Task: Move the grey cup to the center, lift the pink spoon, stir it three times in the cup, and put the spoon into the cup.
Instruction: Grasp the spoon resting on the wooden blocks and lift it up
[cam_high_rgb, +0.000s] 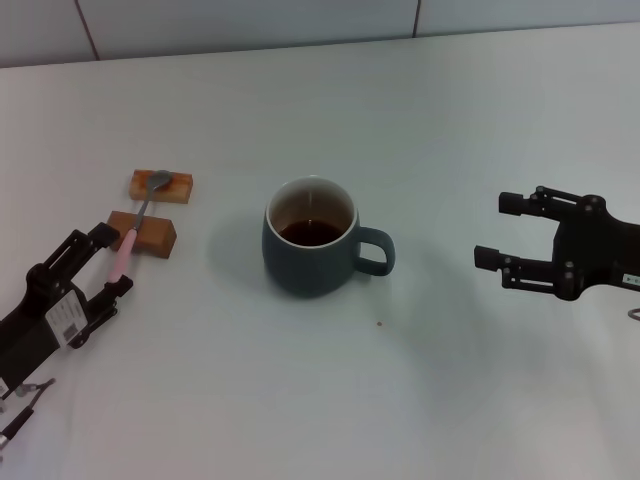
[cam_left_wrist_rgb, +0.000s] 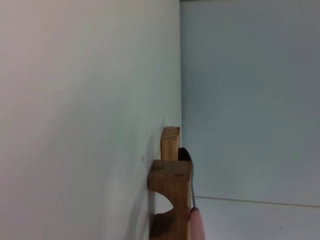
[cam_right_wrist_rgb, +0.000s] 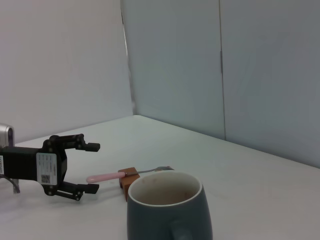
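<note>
Fingers first: your left gripper (cam_high_rgb: 112, 258) has its fingers (cam_right_wrist_rgb: 89, 147) spread apart, one on each side of the pink handle's end, and you cannot tell from these views whether either is touching it; your right gripper (cam_high_rgb: 502, 229) sits out on the right with its fingers (cam_high_rgb: 519, 204) also parted and nothing between them, well apart from the mug.

Now by size, operator: the white table (cam_high_rgb: 420, 110) fills your head view, with pale wall panels (cam_right_wrist_rgb: 260, 70) behind it; the grey cup (cam_high_rgb: 310, 238) stands upright near the middle of the table, handle turned toward your right gripper, pale inside and a dark pool at the bottom; you see that same mug close up in the right wrist view, rim toward the camera.

Left of the cup, two brown wooden blocks (cam_high_rgb: 160, 185) sit one behind the other; the pink spoon (cam_high_rgb: 134, 227) lies across them, metal bowl on the far block, pink handle over the near block (cam_high_rgb: 143, 233) and running out between your left fingers; a tiny dark speck (cam_high_rgb: 379, 323) lies on the table just in front of the cup.
</note>
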